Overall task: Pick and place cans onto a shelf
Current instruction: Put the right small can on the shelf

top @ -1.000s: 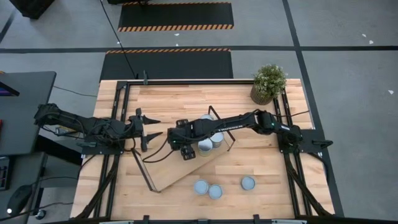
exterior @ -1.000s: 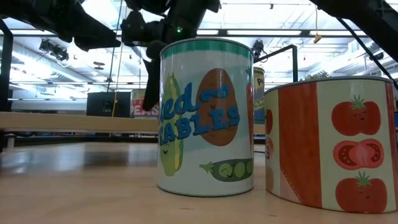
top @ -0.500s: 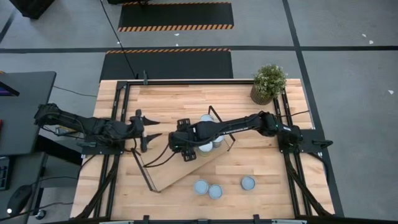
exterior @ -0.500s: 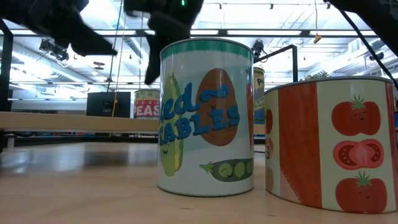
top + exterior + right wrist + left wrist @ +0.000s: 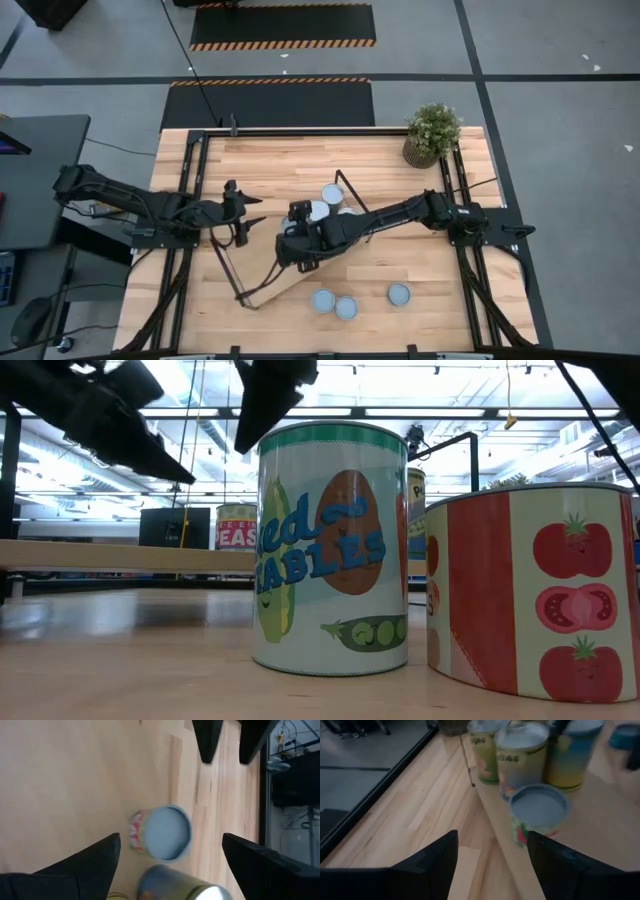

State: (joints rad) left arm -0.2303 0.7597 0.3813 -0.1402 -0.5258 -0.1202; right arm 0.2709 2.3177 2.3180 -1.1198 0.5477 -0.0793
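My right gripper (image 5: 297, 252) has let go, fingers spread, and backed off the long light-wood shelf (image 5: 262, 290), leaving another small grey-topped metal can (image 5: 161, 832) standing there

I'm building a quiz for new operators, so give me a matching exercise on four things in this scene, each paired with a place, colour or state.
1 plant
2 tomato can
3 right pincer
4 shelf

A red and white label
B open and empty
C table's far right corner
D lying at an angle across the table's middle

Pairs: 1-C, 2-A, 3-B, 4-D
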